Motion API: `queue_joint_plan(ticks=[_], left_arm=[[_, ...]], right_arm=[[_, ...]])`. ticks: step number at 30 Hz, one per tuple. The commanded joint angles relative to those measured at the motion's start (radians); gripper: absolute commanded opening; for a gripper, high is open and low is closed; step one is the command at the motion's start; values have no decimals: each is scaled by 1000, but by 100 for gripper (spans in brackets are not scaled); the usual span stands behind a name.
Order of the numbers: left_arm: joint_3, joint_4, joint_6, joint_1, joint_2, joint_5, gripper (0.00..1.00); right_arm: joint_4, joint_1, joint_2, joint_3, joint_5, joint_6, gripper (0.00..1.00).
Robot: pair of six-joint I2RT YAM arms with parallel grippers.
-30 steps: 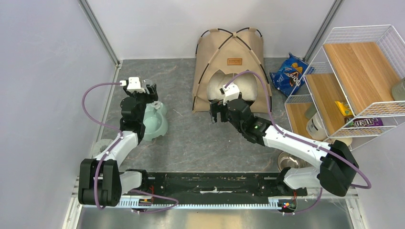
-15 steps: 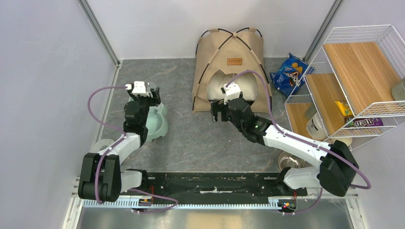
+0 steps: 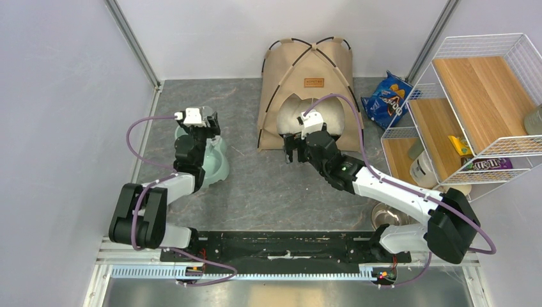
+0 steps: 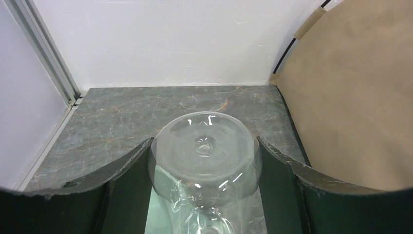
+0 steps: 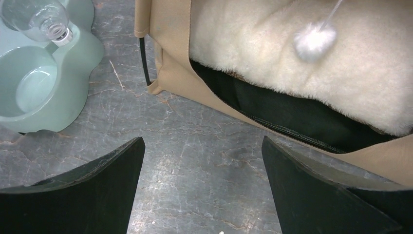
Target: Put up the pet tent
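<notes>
Pet tent (image 3: 310, 64): standing, bench back edge, unmoved; setup looks done. Right fingers (image 5: 73, 195): spread, empty. Left fingers (image 4: 122, 195): pinching clear bottle (image 4: 204, 151), shifted right above feeder (image 3: 220, 167).

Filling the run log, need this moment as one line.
tent: standing, pillow inside | left hand: gripping bottle on bowl | right hand: open, empty, facing tent opening

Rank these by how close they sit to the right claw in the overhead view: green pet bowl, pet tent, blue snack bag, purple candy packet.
1. Pet tent: the right claw hovers at its doorway.
2. Green pet bowl: off to the claw's left.
3. Blue snack bag: back right, beside the tent.
4. Purple candy packet: far right, on the wire rack.
</notes>
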Motion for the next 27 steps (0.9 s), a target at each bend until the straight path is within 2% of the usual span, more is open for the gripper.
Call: queue_joint_plan(ticks=[1,10,17,18,27], left_arm=[[46,117,43,-22,92,-52,38],[99,176,64,-46,181,-88,40],[113,100,18,-57,147,-156,72],[113,88,13,-57,136,-160,81],[90,-82,-38,-58,-22,-230,86]], right_arm=[[-19,-13,-5,20,31,12,97],[-69,-38,-22,10,56,57,97],[-120,-53,-25,13,75,89,97],[-135,-56,-25,16,79,99,97],[-335,-93,-42,76,97,174,97]])
